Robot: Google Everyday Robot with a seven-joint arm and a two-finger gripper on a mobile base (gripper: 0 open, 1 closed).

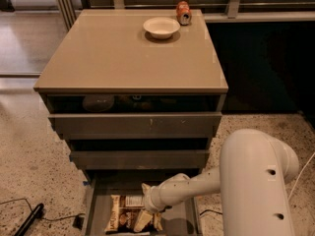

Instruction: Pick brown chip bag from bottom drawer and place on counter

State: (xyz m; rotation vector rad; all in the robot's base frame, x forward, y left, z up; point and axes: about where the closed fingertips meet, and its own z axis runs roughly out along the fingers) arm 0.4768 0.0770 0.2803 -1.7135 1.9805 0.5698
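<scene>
Chip bag (122,219) lies flat in the open bottom drawer (91,211), directly beneath my tool (146,209), which is down against its upper edge. I cannot tell whether the tool grips it. Well above the tool, the worktop (113,58) carries a bowl (161,27) and a can (183,12).

A bowl (161,27) and, behind it, a can (183,12) sit at the counter's (123,58) back. Below the counter's front, the brown chip bag (118,220) lies in the bottom drawer (91,215), gripper (144,210) over it.
</scene>
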